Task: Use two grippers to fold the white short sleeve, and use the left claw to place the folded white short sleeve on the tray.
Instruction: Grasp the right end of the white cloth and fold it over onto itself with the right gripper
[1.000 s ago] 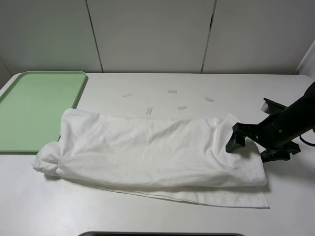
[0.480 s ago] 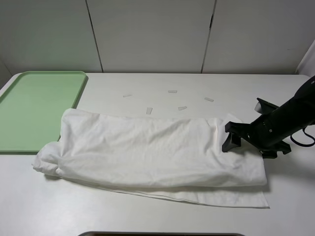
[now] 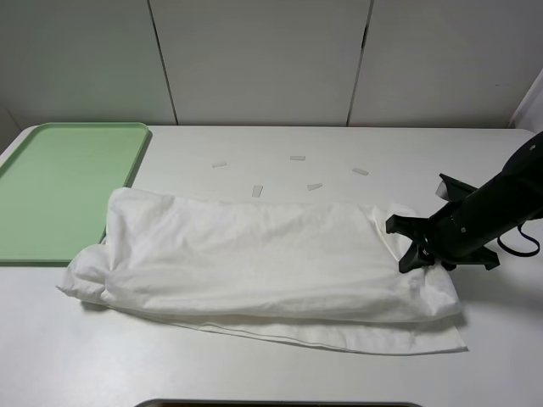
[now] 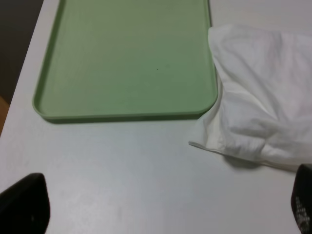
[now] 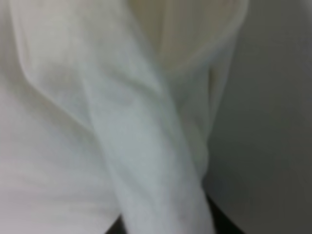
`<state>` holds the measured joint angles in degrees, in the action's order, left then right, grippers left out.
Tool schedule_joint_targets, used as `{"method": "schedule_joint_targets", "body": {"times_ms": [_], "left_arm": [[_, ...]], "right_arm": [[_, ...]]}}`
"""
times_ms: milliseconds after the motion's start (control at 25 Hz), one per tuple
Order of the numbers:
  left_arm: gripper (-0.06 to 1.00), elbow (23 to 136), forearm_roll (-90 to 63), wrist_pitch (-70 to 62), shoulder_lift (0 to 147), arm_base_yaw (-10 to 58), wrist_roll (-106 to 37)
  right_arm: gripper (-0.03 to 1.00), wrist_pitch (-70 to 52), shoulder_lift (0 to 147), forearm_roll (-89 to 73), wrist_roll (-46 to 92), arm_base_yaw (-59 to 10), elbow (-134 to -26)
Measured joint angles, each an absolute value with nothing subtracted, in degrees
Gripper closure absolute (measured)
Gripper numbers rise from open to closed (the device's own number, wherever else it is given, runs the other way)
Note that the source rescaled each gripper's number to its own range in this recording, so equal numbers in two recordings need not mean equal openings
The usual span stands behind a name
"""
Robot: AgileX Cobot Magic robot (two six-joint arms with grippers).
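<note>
White short sleeve (image 3: 254, 254) looks soft and floppy (light too); I'd grab edges. Right gripper (image 3: 405, 246) pinches the end farthest from the tray (image 3: 51, 186); left gripper (image 4: 163, 202) gapes wide.

White table (image 3: 254, 144): green tray (image 3: 59, 186), white short sleeve (image 3: 263, 254), small tape strips (image 3: 257, 191)

white short sleeve (image 3: 254, 254): soft off-white cloth, matt, creased and rumpled
tray (image 3: 59, 186): smooth pale green plastic, slight sheen
tabletop (image 3: 254, 373): smooth, matt white surface
right pincer (image 3: 400, 246): matt black, hard casing
</note>
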<state>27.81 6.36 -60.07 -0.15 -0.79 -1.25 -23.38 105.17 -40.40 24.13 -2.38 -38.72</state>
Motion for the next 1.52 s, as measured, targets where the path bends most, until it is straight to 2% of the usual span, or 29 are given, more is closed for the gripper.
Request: {"method": "schedule_joint_targets", "body": {"times_ms": [320, 720, 1520], "left_arm": [[-0.05, 27.81, 6.36, -60.07, -0.15, -0.79, -1.25], [-0.05, 27.81, 6.36, -60.07, -0.15, -0.79, -1.25], [-0.05, 27.81, 6.36, -60.07, -0.15, -0.79, -1.25]], "right_arm": [[0.92, -22.97, 103.11, -33.61, 22.41, -2.38, -38.77], [0.92, -31.12, 97.63, 2.83, -3.06, -2.38, -48.34], [0.92, -35.94, 97.63, 11.64, -5.86, -2.38, -49.39]]}}
